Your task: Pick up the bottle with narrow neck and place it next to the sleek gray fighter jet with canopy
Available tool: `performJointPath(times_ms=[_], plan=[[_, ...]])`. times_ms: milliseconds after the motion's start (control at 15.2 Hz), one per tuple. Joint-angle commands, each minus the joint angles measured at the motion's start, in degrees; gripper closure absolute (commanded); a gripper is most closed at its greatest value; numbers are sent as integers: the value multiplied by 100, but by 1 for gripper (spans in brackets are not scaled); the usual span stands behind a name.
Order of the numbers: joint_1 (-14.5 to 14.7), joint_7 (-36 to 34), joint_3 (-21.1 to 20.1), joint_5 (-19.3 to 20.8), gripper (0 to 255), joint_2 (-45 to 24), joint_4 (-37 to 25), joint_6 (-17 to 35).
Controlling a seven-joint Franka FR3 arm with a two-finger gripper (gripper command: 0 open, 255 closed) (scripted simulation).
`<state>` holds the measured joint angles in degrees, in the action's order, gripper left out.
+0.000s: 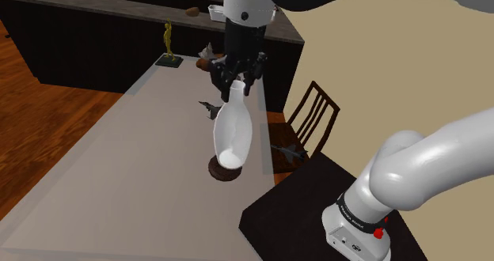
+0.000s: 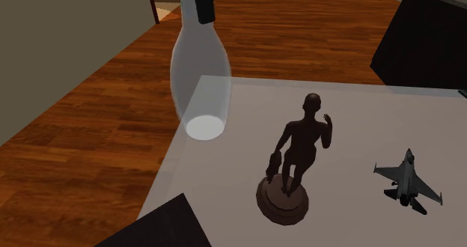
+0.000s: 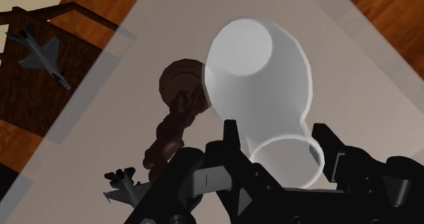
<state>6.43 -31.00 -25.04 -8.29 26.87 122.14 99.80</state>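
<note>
My gripper (image 1: 235,76) is shut on the narrow neck of a white bottle (image 1: 233,129), which hangs tilted above the pale table (image 1: 119,164). The wrist view has both fingers (image 3: 231,140) clasping the bottle (image 3: 261,80) at its open mouth. From the second exterior view the bottle (image 2: 198,73) floats over the table's edge under the gripper (image 2: 200,2). A small grey fighter jet (image 2: 408,180) lies on the table beyond a brown human figurine (image 2: 295,159). The same jet (image 1: 212,109) and figurine (image 3: 177,114) sit below the bottle; the jet (image 3: 122,185) is near the figurine's head.
A second grey jet (image 1: 289,151) rests on a dark wooden chair (image 1: 313,113) beside the table. A gold statuette (image 1: 167,46) stands at the table's far end before a dark counter (image 1: 79,30). The dark stand (image 1: 317,212) abuts the near corner.
</note>
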Motion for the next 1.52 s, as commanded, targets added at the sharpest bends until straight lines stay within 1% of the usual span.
performJointPath(times_ms=[0,396,726,1122,1452], plan=[[-101,221,159,97,255,-106,-75,11],[-432,902,635,396,255,-556,-355,132],[-700,1424,981,618,255,-1064,-770,201],[-1000,2002,1335,833,255,-1812,-1496,208],[-1227,2448,1584,963,255,-2545,-2312,122]])
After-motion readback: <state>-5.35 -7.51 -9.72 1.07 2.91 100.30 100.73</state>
